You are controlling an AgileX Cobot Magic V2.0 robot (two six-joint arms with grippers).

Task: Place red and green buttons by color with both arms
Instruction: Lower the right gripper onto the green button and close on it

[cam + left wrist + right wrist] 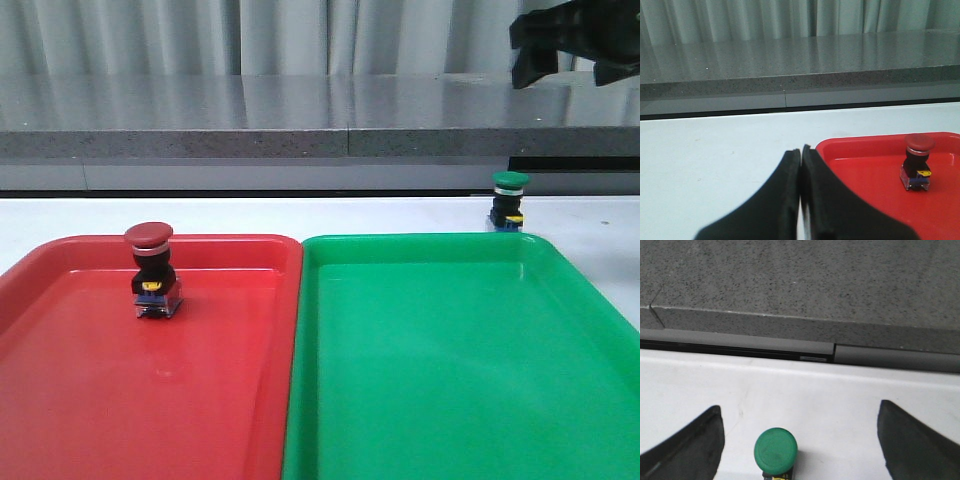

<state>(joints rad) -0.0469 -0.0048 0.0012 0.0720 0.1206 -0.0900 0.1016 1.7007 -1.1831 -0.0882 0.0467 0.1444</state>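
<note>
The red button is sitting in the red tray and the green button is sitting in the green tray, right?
Not quite. The red button is in the red tray, but the green button is not in the green tray. The front view shows it standing on the white table, just behind the tray's far right corner. The right gripper is open above it.
</note>
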